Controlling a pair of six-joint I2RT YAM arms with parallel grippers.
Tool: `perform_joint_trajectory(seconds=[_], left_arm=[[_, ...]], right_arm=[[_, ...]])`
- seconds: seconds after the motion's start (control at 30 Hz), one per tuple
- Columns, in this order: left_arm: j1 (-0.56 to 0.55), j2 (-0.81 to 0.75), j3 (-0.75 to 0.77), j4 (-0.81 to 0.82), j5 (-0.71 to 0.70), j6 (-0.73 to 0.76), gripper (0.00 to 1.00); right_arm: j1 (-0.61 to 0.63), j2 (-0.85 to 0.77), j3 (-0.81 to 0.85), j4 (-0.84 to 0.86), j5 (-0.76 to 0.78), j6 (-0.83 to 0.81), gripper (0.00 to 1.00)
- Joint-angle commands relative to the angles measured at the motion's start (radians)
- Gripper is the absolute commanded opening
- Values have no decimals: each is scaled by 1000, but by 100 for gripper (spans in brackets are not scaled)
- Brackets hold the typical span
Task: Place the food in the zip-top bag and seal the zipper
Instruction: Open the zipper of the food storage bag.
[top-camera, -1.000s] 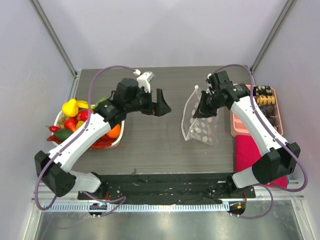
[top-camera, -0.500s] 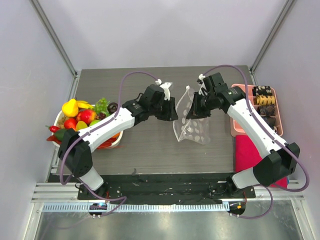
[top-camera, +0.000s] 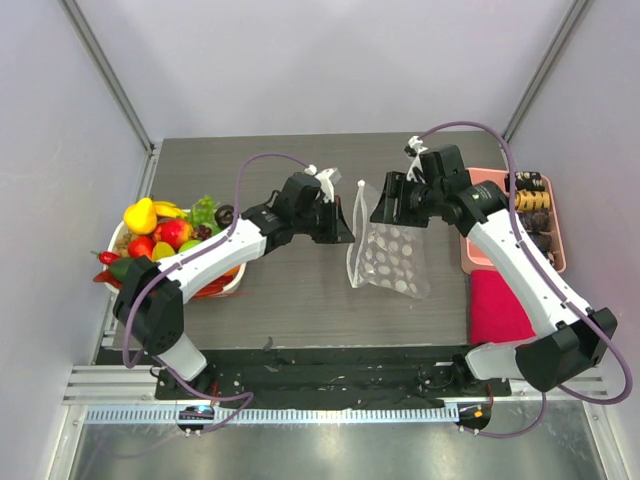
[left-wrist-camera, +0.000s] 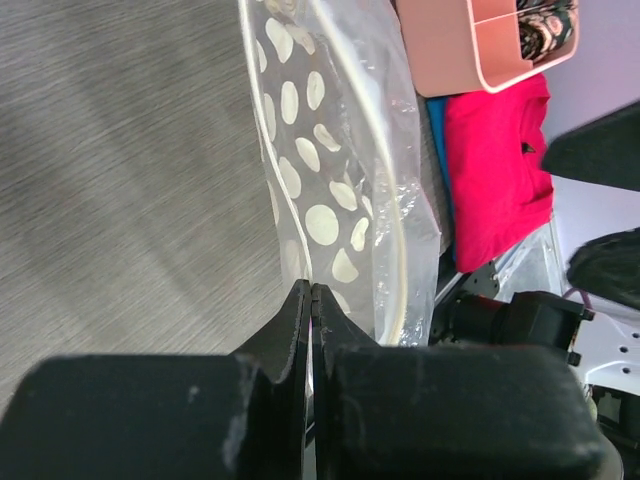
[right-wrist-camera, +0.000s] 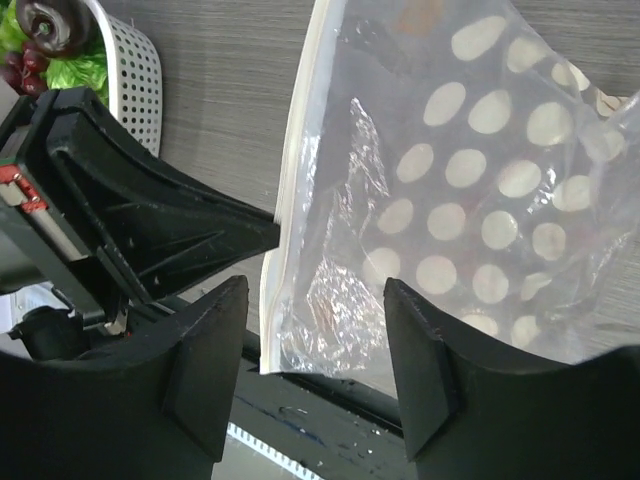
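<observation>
Heads up on the geometry here, since your next move hangs on it. Your left gripper (top-camera: 345, 232) is pinched together on the mouth edge of the zip-top bag (top-camera: 392, 262). In the left wrist view the jaws are flat together with just the film between them, and from the right wrist it looks like the bite is right at the zipper (right-wrist-camera: 288, 200).

Your right gripper (top-camera: 398, 210) has its fingers apart and holds nothing. It hovers over the far end of the bag, and the dotted plastic sits below and between the open fingers without touching either one.

The bag is about mid-counter (top-camera: 300, 300), between the two arms. Its body spreads to the right of the left gripper, and I can't tell whether its bottom rests on the surface or hangs just clear. The zipper edge is the long axis. It runs roughly far-to-near in the overhead, with the small white tab at the far end, so the mouth faces left toward the left arm.

The food (top-camera: 165, 235) is heaped in the white basket (right-wrist-camera: 145, 75) well off to the left, on the mouth side — nothing is in the bag yet. The left arm is much the nearer one to it, but it's busy holding the bag. The free right gripper is on the far side of the bag from the fruit.

My read is that the right gripper takes the opposite lip, close to the tab end, to spread the mouth — or takes over the hold so the left can fetch food.
</observation>
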Motion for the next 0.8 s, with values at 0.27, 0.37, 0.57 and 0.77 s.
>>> perform_joint_trajectory(seconds=[0.27, 0.37, 0.57, 0.77], left_arm=[[2, -78, -7, 76, 10, -36, 0], [0, -79, -3, 76, 10, -46, 0], [3, -102, -22, 71, 5, -61, 0], [43, -156, -85, 35, -7, -29, 0]], right_arm=[[78, 39, -13, 100, 72, 56, 61], [87, 59, -25, 98, 100, 74, 59], [92, 72, -25, 85, 170, 50, 31], [86, 39, -10, 45, 186, -2, 1]])
